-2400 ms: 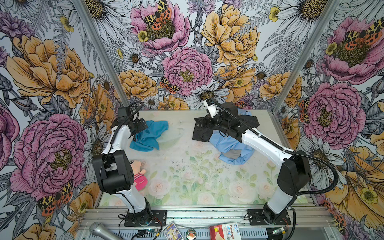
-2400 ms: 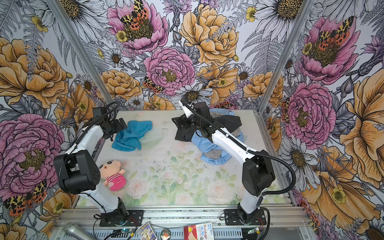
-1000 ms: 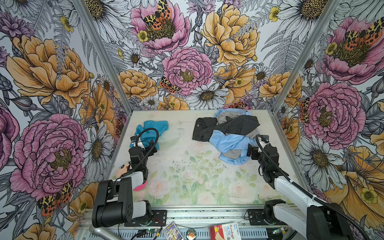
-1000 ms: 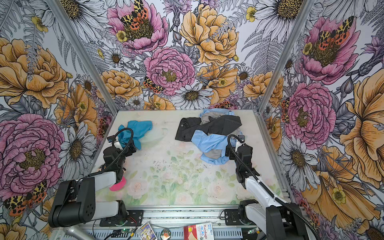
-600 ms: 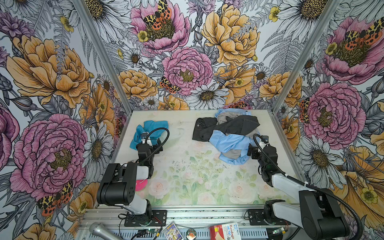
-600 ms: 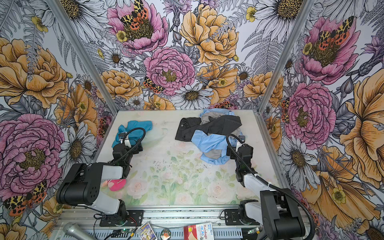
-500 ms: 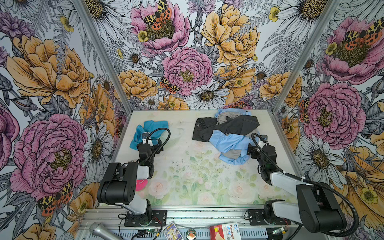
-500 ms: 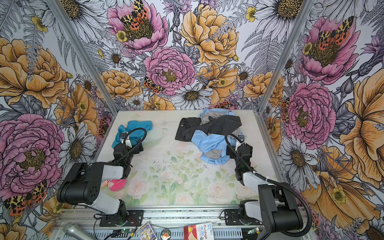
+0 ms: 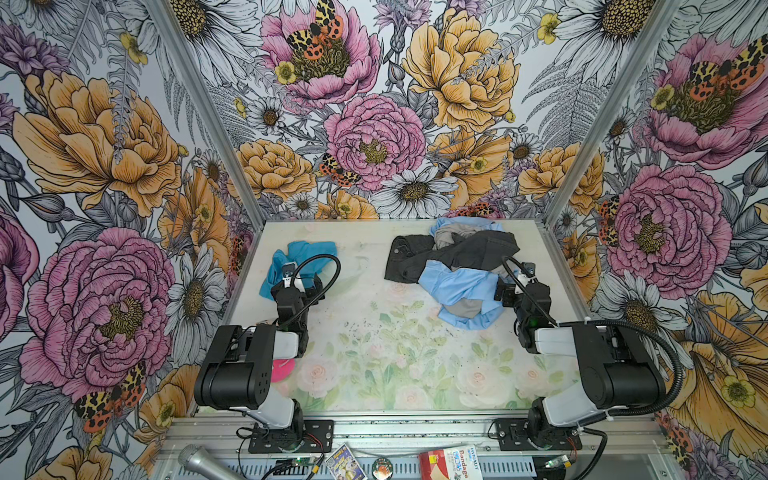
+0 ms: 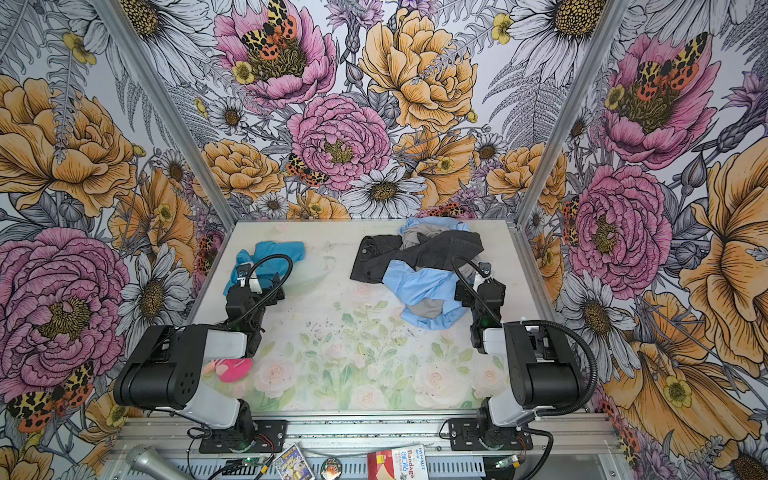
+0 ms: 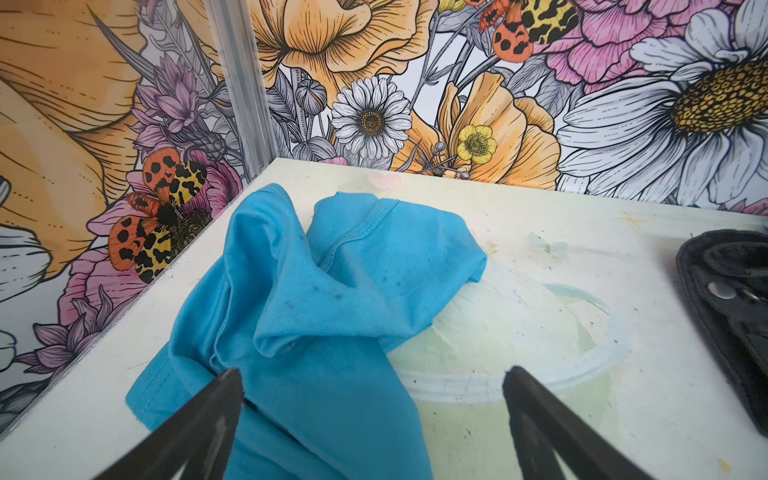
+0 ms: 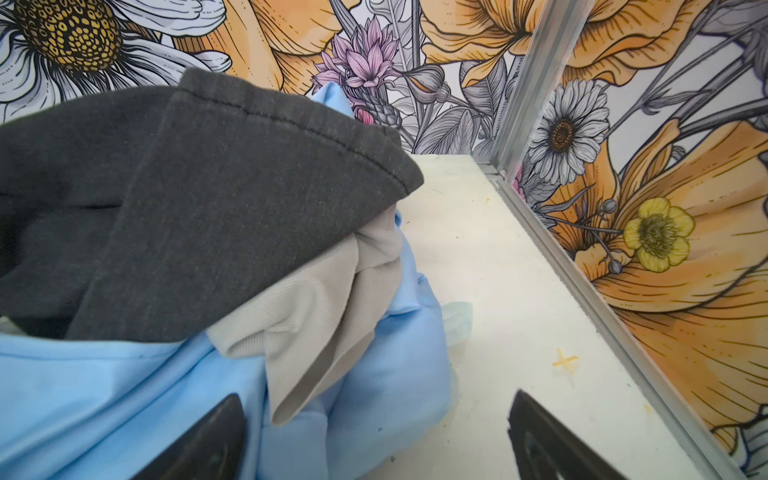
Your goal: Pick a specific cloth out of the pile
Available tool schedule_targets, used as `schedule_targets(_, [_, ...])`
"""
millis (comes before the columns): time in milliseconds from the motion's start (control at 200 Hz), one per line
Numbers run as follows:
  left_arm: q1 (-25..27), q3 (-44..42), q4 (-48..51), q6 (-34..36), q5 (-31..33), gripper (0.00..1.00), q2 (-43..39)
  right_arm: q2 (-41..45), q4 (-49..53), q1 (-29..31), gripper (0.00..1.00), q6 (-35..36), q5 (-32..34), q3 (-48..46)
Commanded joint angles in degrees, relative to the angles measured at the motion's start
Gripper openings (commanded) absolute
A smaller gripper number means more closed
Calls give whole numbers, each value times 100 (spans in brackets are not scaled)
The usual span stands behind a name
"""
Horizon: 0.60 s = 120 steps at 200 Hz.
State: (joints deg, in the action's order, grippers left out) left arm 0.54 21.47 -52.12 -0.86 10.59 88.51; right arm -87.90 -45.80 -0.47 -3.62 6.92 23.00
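The cloth (image 9: 305,253) (image 10: 274,251) is a crumpled turquoise garment lying alone at the table's far left. In the left wrist view the cloth (image 11: 332,291) spreads in front of my left gripper (image 11: 372,374), and its near end runs under one finger. That left gripper (image 9: 297,279) (image 10: 253,286) is open and holds nothing. The pile (image 9: 457,266) (image 10: 424,266) of dark grey, black, pale blue and light grey garments sits at the far right. My right gripper (image 9: 505,291) (image 10: 469,291) stands open at its right edge. In the right wrist view the pile (image 12: 208,208) reaches between the fingers of the right gripper (image 12: 376,399).
A pink plush toy (image 9: 282,368) (image 10: 232,370) lies partly under the folded left arm. A pale ring is printed on the table beside the cloth. Floral walls with metal corner posts (image 12: 528,83) close in three sides. A microphone (image 9: 199,459) and a bandage box (image 9: 453,463) rest on the front rail.
Both arms have drawn back from the far garments and folded down near the front. The turquoise cloth and the pile stay where they lay. Both grippers stayed open.
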Motion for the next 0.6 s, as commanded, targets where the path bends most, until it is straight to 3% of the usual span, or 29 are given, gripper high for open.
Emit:
schedule_targets(0, [33, 2, -174, 86, 101, 99, 8, -31, -249, -50, 100, -115, -164, 24])
schedule_targets(595, [26, 11, -158, 75, 101, 99, 12, -19, -406, -34, 99, -94, -121, -48])
